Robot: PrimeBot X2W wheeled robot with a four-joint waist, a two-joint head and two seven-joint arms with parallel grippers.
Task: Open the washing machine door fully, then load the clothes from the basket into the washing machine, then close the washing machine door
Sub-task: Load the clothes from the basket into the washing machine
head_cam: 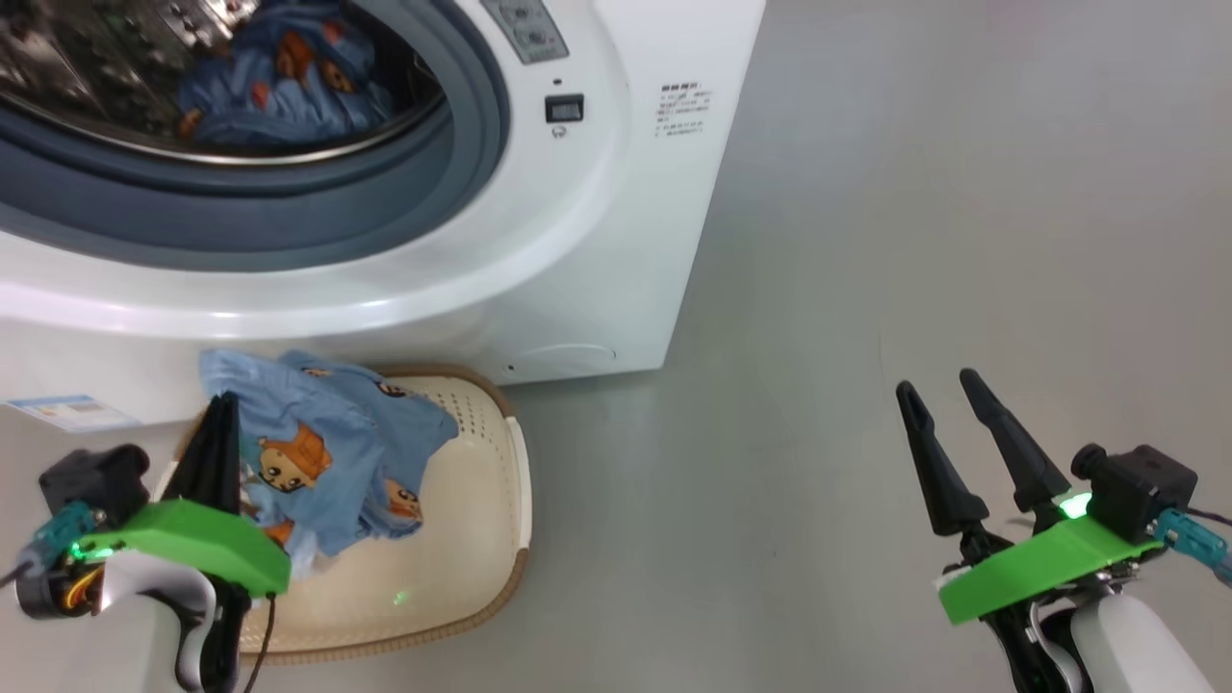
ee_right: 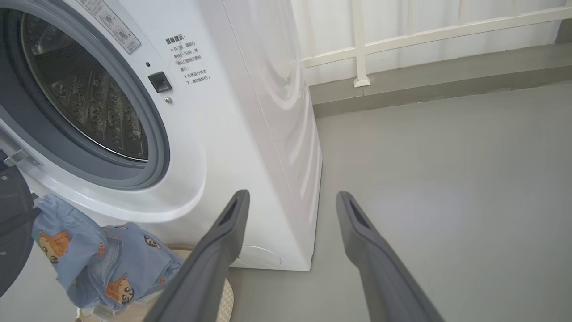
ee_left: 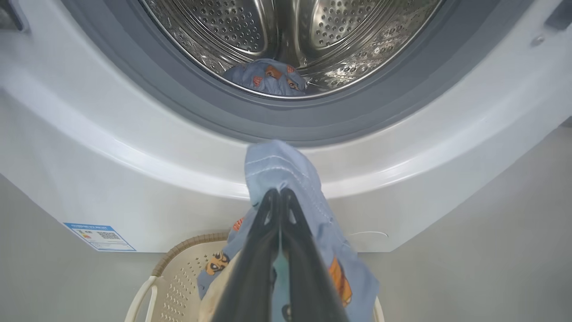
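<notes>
The washing machine stands with its drum mouth uncovered, and one light-blue printed garment lies inside the drum. My left gripper is shut on another light-blue garment, which hangs from the fingertips over the cream basket. In the left wrist view this held garment drapes over my shut left gripper, just below the grey gasket. My right gripper stands open and holds nothing over the bare floor to the right. A dark curved shape by the hinge may be the washing machine door.
Grey floor stretches to the right of the machine. A white railing and wall base run behind it. A blue label sticker sits low on the machine's front, left of the basket.
</notes>
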